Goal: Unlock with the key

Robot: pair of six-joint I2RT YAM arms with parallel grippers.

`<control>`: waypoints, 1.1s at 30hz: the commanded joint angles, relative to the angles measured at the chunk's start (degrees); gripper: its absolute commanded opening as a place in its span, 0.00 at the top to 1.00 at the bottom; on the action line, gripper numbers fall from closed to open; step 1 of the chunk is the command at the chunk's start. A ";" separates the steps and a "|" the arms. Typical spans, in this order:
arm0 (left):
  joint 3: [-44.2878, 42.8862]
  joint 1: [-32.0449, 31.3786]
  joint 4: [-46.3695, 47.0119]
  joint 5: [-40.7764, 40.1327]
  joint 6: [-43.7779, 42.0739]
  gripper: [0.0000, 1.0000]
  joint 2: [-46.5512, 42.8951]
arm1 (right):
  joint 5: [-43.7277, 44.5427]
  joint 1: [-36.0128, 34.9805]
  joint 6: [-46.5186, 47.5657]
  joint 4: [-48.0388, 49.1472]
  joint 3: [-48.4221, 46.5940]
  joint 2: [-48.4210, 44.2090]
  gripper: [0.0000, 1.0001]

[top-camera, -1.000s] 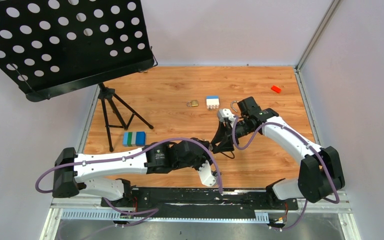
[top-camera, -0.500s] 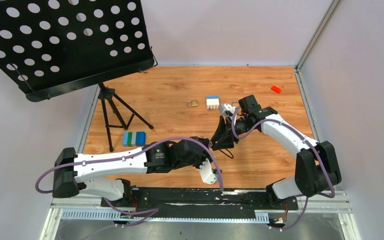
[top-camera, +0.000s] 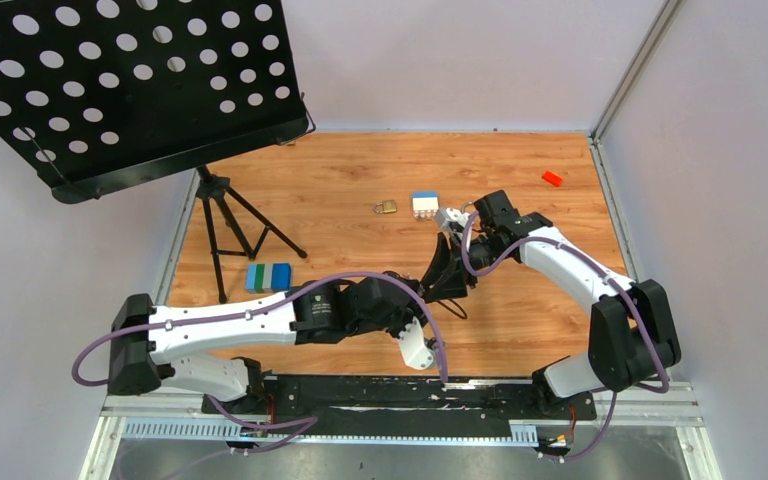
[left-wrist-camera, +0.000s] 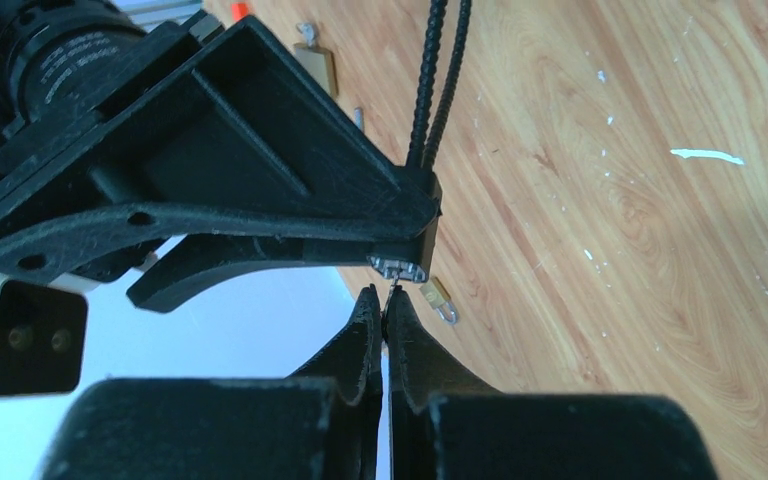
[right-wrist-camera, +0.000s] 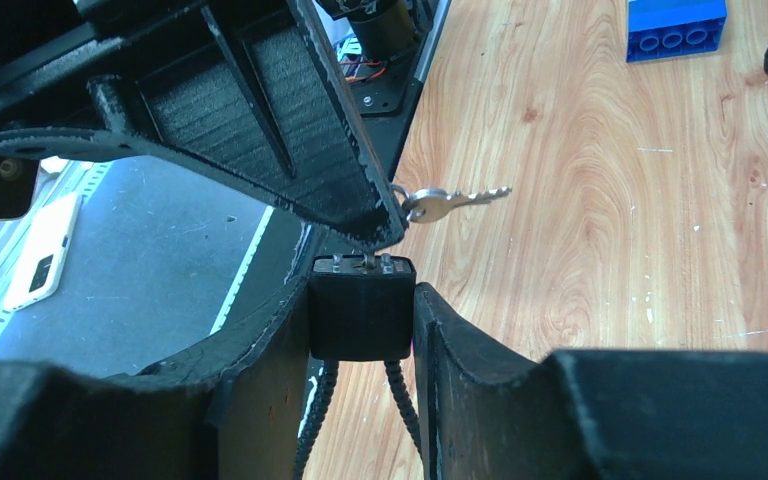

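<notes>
Turned: right claw (right-wrist-camera: 362, 298), slightly.
Left claw: closed, key (right-wrist-camera: 450, 203) pinched at tip.
Right claw: clamps black cable lock (right-wrist-camera: 361, 318).

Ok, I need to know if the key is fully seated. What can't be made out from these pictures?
- Key depth: the left wrist view shows only a sliver of the key between the left gripper and the black lock.
- Keyhole: in the right wrist view, the left gripper covers it.
- Cable: in the right wrist view, it is cut off by the bottom edge.
- Top view: the key is too small to see and sits behind both arms.
</notes>
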State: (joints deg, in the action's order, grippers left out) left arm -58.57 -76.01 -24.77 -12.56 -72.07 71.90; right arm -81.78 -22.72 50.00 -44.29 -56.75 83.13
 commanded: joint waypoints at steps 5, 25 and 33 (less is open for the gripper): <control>-5.09 0.33 -4.75 7.87 3.92 1.00 2.50 | 0.02 -1.28 0.47 4.13 -1.97 -3.14 1.00; -1.94 -0.22 -4.15 10.14 2.15 1.00 5.09 | 4.52 -2.59 -7.23 12.40 -0.98 -7.07 1.00; 0.07 -0.63 -4.02 10.14 1.40 0.96 4.87 | 10.02 -3.14 -6.93 12.49 -1.65 -9.40 1.00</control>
State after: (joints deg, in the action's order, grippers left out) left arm -60.71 -74.87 -26.87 -9.78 -70.87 75.44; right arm -70.30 -25.23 42.92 -39.97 -56.07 77.95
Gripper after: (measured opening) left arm 0.036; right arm 0.392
